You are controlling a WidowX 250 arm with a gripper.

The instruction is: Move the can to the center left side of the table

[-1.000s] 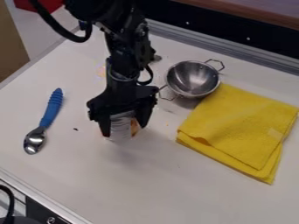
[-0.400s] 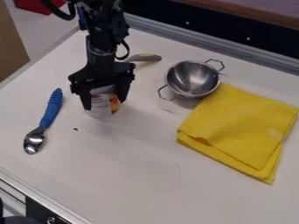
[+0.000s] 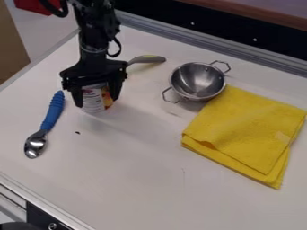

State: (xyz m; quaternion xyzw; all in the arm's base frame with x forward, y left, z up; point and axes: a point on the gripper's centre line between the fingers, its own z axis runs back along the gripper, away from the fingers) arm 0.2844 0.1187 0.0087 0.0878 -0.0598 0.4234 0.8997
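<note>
At the upper left of the white table (image 3: pixel 144 179), my gripper (image 3: pixel 96 99) is shut on the can (image 3: pixel 94 100), one finger on each side of it. The can is upright, white with a red and yellow label, and its top is hidden by the gripper. Whether its base touches the table I cannot tell. It stands to the right of the blue spoon's handle.
A spoon with a blue handle (image 3: pixel 54 111) lies at the left. Behind the gripper to the right is a grey-green handled utensil (image 3: pixel 146 59). A metal colander (image 3: pixel 198 81) and a folded yellow cloth (image 3: pixel 249 130) occupy the right side.
The gripper and the can have moved left and toward the back of the table. The grey-green handle, mostly hidden behind the arm before, now shows.
</note>
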